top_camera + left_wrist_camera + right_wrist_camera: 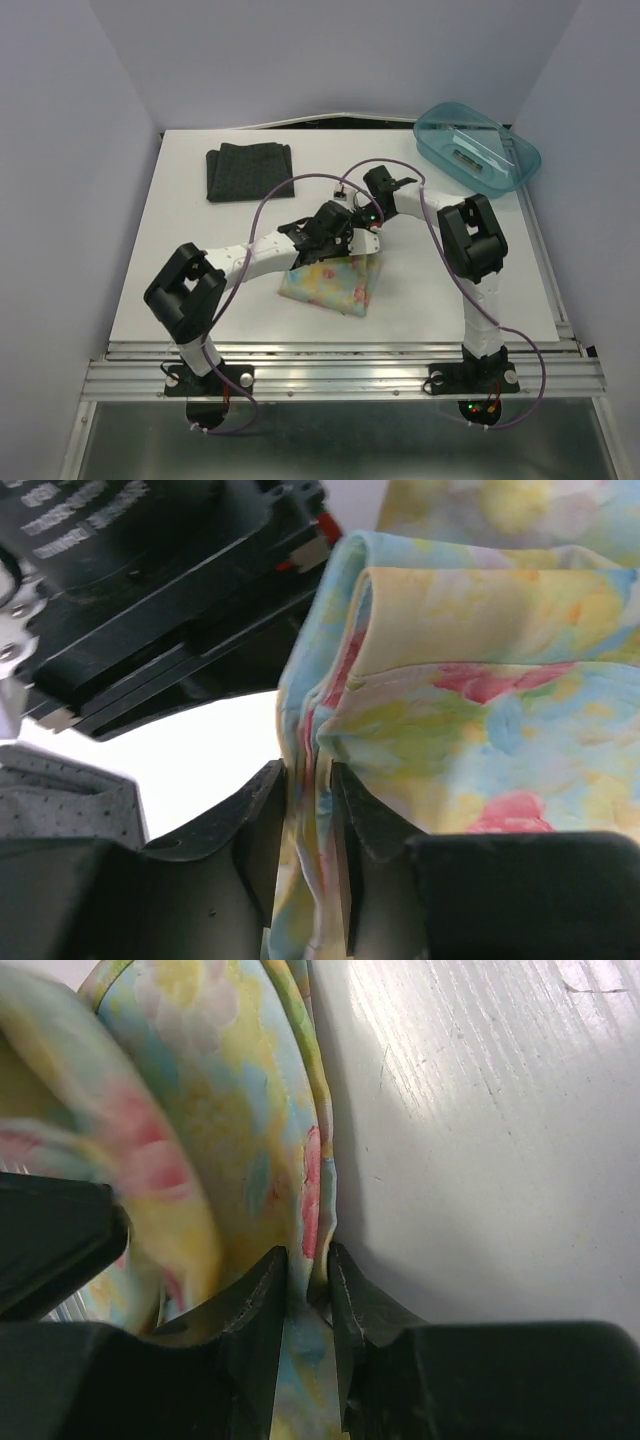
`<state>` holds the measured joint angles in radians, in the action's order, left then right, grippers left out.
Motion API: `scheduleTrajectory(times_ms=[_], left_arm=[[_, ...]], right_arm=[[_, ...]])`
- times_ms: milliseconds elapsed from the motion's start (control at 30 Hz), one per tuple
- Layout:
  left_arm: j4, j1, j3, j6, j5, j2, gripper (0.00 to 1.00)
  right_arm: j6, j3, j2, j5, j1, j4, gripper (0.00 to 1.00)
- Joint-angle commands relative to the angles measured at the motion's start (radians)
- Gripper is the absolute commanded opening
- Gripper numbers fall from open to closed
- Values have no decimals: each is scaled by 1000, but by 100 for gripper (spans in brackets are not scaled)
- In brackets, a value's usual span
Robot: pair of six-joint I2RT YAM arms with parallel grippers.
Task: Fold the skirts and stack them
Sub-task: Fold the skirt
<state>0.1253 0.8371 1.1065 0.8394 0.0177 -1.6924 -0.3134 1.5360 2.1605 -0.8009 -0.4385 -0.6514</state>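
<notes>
The pastel yellow floral skirt (330, 285) lies folded near the table's middle front. My left gripper (335, 243) is shut on its far edge; the left wrist view shows the cloth (460, 680) pinched between the fingers (262, 840). My right gripper (368, 243) is shut on the same far edge, right beside the left one; the right wrist view shows the hem (300, 1190) pinched between its fingers (262, 1310). The dark charcoal skirt (248, 170) lies folded at the far left of the table, apart from both grippers.
A translucent teal plastic bin (478, 147) sits at the far right corner, partly over the table's edge. White walls close in on three sides. Purple cables loop over both arms above the table (200, 240).
</notes>
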Motion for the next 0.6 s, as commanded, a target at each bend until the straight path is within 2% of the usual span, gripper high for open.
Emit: scheduleTrajectory(times_ms=[0, 33, 200, 267, 367, 467, 567], left_arm=[[-119, -4, -19, -48, -79, 114, 40], [-118, -4, -19, -60, -96, 146, 44], [-128, -6, 6, -166, -142, 279, 48], [-75, -9, 18, -236, -90, 327, 52], [69, -21, 42, -341, 11, 375, 54], [196, -98, 24, -431, 158, 387, 54], [226, -212, -2, -505, 295, 367, 54]], right_arm=[[-36, 19, 24, 15, -11, -24, 30], [-47, 22, 30, 23, -11, -31, 31], [-43, 45, 36, 58, -11, -30, 30], [-32, 59, 35, 68, -11, -30, 31], [-12, 95, 25, 89, -11, -30, 33], [11, 128, -1, 101, -11, -31, 39], [40, 157, -24, 123, -11, -33, 46]])
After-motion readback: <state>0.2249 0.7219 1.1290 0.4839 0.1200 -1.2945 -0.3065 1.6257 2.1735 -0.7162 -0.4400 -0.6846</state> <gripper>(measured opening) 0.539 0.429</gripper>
